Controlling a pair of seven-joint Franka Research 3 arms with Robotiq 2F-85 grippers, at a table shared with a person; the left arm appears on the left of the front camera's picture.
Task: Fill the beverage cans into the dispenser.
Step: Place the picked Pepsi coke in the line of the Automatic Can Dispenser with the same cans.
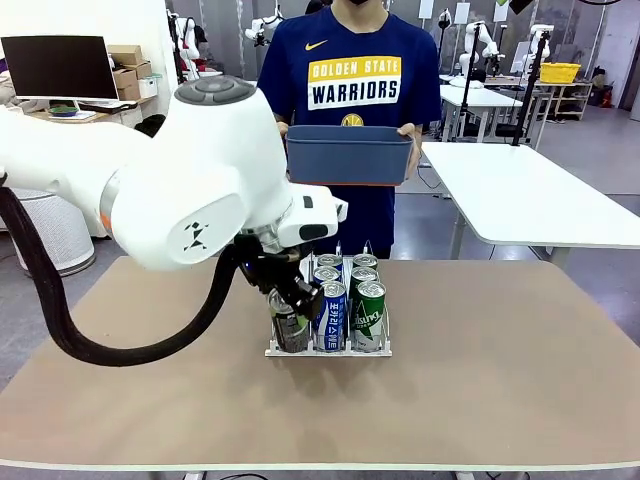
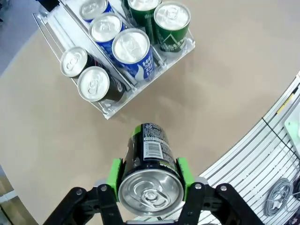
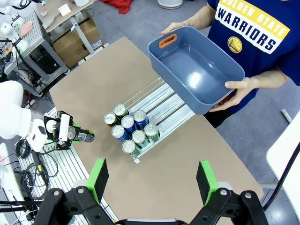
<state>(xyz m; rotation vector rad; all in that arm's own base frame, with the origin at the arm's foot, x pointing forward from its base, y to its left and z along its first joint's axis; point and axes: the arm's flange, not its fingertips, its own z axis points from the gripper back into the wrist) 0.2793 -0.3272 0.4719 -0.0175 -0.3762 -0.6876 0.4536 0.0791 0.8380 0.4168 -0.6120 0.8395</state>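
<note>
A black can (image 2: 150, 164) is clamped between the green pads (image 2: 114, 172) of the left gripper (image 2: 150, 180), gripped near its silver top and carried nearly upright, presumably so that it can be lowered into a lane; the can is held above bare table just short of the dispenser's (image 2: 112, 111) near end; the right gripper (image 3: 152, 180) hangs high over the table with its jaws wide apart and nothing between them, apparently kept clear; in the dispenser seven cans stand upright in three lanes, two black ones (image 2: 93, 84) in one lane, blue ones (image 2: 132, 49) in the middle and green ones (image 2: 171, 21) in the third; the table (image 1: 500, 380) is plain brown; beyond it an emptied dark blue tub (image 1: 350, 155) is held in both hands by a person (image 1: 352, 80), with white tables and a monitor (image 1: 60, 68) farther off.
</note>
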